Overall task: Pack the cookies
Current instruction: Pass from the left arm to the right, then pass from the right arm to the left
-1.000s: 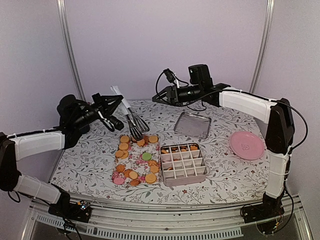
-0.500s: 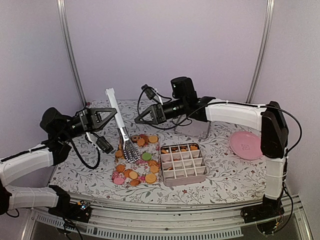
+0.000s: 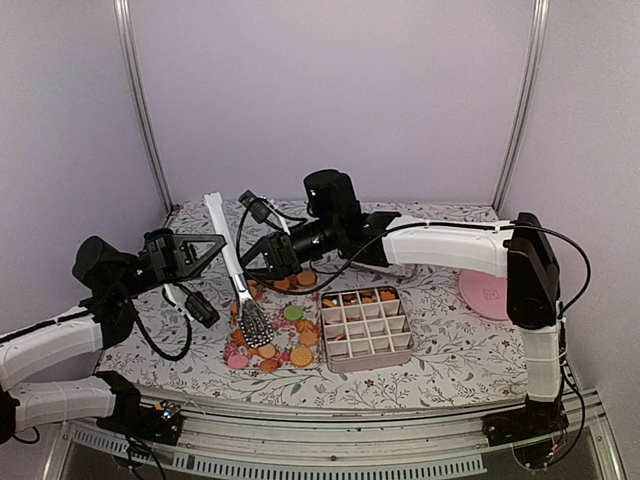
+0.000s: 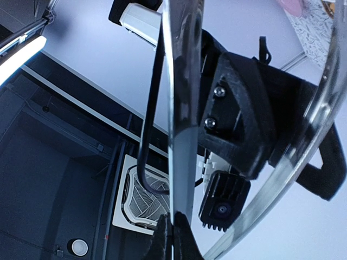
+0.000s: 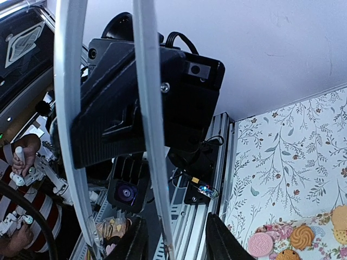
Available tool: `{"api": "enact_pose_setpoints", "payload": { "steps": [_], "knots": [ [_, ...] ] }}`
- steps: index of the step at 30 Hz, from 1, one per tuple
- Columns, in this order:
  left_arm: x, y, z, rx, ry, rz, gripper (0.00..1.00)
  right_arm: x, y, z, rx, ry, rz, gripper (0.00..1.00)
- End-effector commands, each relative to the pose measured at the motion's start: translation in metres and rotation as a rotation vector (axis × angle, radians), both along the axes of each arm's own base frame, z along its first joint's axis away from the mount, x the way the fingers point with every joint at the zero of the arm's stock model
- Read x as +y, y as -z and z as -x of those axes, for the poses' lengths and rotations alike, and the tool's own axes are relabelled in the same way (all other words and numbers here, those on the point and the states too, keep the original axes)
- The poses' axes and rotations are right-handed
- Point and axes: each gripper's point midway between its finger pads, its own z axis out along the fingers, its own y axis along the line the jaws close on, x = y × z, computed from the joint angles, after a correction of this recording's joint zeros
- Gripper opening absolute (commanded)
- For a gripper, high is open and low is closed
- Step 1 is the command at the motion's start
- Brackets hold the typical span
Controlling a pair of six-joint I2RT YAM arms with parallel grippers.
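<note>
Below the right gripper (image 3: 246, 260), loose cookies (image 3: 268, 348) lie on a floral mat (image 3: 280, 328), with more in the divided box (image 3: 367, 330) to its right. Left gripper (image 3: 226, 245) is clenched on the tongs (image 3: 240, 290), head down over the cookies. Right fingers (image 5: 217, 241) are apart, straddling one tong arm.

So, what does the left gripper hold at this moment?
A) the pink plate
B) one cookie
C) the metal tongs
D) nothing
C: the left gripper is shut on the handle end of the metal tongs, and their slotted head points down toward the cookies.
</note>
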Motion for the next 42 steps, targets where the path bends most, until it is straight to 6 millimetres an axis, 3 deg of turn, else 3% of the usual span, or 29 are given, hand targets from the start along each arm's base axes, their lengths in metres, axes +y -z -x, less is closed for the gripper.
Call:
{"api": "enact_pose_setpoints", "payload": {
  "steps": [1, 4, 9, 16, 19, 20, 21, 23, 25, 27, 29, 31, 35, 39, 42],
  "knots": [
    [0.004, -0.011, 0.013, -0.023, 0.029, 0.068, 0.0, 0.006, -0.006, 0.01, 0.0, -0.052, -0.046, 0.35],
    [0.006, -0.011, 0.016, -0.032, 0.032, 0.079, 0.0, 0.004, -0.007, 0.013, -0.007, -0.074, -0.061, 0.29],
    [0.007, -0.009, 0.013, -0.017, 0.017, 0.083, 0.0, 0.003, -0.014, 0.019, -0.016, -0.141, -0.113, 0.02],
    [0.006, -0.009, 0.006, -0.004, 0.0, 0.093, 0.0, -0.005, -0.013, 0.023, 0.03, -0.213, -0.109, 0.0],
    [0.003, -0.002, -0.003, 0.007, -0.017, 0.078, 0.0, -0.01, -0.015, 0.015, 0.018, -0.184, -0.122, 0.0],
    [0.002, 0.002, -0.007, 0.007, -0.029, 0.07, 0.04, -0.012, -0.018, 0.007, 0.018, -0.157, -0.128, 0.0],
    [0.001, 0.005, -0.012, 0.01, -0.046, 0.063, 0.24, -0.014, -0.02, -0.002, 0.016, -0.123, -0.138, 0.0],
    [0.001, 0.011, -0.024, 0.038, -0.086, 0.055, 0.75, -0.019, -0.024, -0.028, 0.025, -0.018, -0.139, 0.0],
    [0.002, 0.017, -0.04, 0.105, -0.145, 0.045, 0.93, -0.026, -0.029, -0.06, 0.007, 0.124, -0.146, 0.0],
    [0.007, 0.019, -0.056, 0.204, -0.213, 0.054, 0.99, -0.038, -0.032, -0.092, -0.031, 0.289, -0.152, 0.0],
    [0.017, 0.021, -0.073, 0.327, -0.309, 0.073, 1.0, -0.049, -0.037, -0.119, -0.07, 0.426, -0.159, 0.0],
    [0.026, 0.037, -0.084, 0.509, -0.38, 0.076, 0.99, -0.058, -0.042, -0.14, -0.118, 0.543, -0.16, 0.0],
    [0.038, 0.053, -0.09, 0.929, -0.486, 0.142, 0.99, -0.071, -0.049, -0.168, -0.23, 0.749, -0.151, 0.0],
    [0.024, 0.047, -0.091, 1.619, -0.499, 0.321, 0.98, -0.075, -0.061, -0.173, -0.317, 0.886, -0.195, 0.0],
    [-0.002, 0.04, -0.076, 2.088, -0.431, 0.269, 0.85, -0.066, -0.07, -0.166, -0.358, 0.944, -0.231, 0.0]
  ]
}}
